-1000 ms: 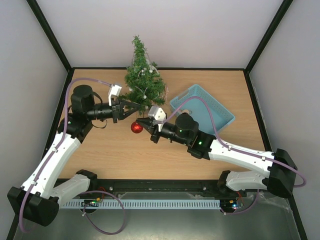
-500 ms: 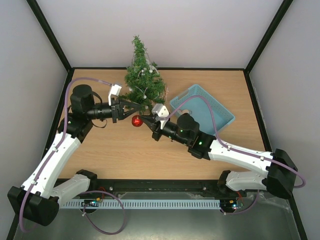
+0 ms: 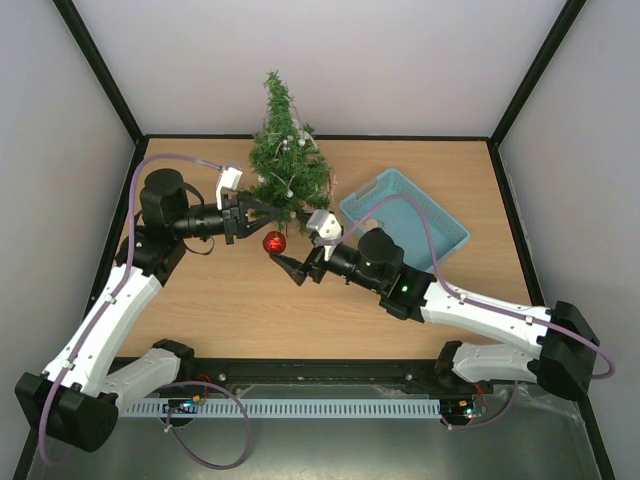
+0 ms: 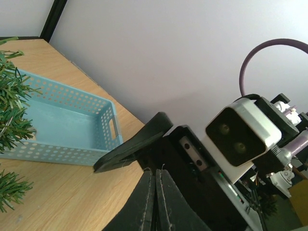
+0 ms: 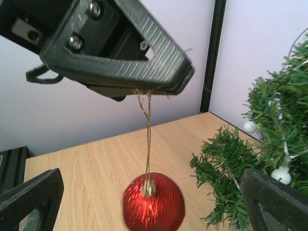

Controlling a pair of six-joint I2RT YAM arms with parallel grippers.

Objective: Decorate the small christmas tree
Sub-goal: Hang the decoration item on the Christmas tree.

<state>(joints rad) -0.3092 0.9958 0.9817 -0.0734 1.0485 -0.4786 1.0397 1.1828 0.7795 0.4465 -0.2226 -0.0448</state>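
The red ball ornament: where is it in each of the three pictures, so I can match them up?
Top view: the red ball hangs at centre, under the left gripper, beside the tree.
Left wrist view: not in it; only tree tips and a blue basket.
Right wrist view: the red ball at bottom centre, dangling on a gold thread from the left gripper.
Shared landmark: the tree.

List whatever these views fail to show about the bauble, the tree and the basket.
- Top external: the string between left gripper and red bauble is too thin to see.
- Left wrist: the bauble falls outside the frame.
- Right wrist: the small christmas tree is cut off by the right edge; top and base unseen.
- Left wrist: branches hide part of the blue basket.
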